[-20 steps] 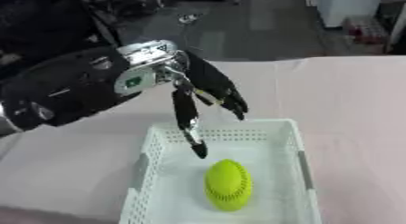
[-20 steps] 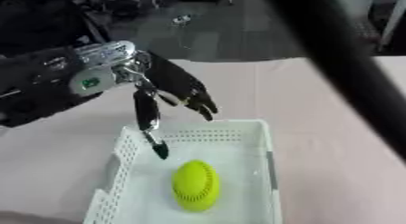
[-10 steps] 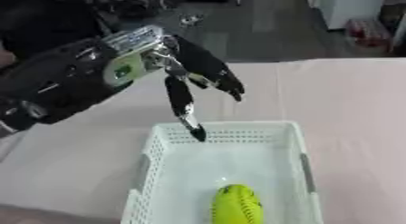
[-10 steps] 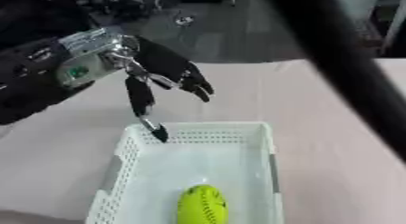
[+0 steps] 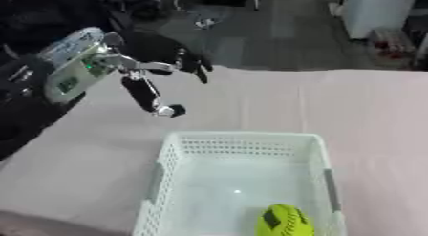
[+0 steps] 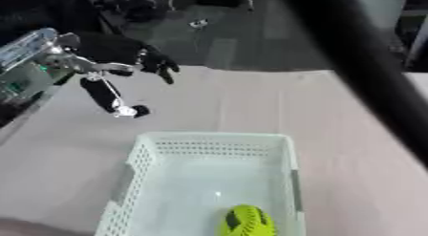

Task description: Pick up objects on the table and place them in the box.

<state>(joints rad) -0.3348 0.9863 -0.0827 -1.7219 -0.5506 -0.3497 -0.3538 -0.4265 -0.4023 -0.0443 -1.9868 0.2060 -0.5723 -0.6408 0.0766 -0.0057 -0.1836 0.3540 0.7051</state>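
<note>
Left hand (image 5: 155, 70) spread, empty, above table (image 5: 276, 101) beyond basket (image 5: 171, 156); yellow ball (image 5: 283, 221) inside basket's near end

I read this as a lab or workshop: beyond the cloth-covered table (image 5: 351, 106) lies grey floor (image 5: 251, 44), dark equipment (image 5: 50, 10) and a white cabinet (image 5: 372, 13).

ball (image 5: 283, 221) in the basket's (image 5: 171, 157) near right corner; left hand (image 5: 155, 68) behind the basket, leftward
</note>
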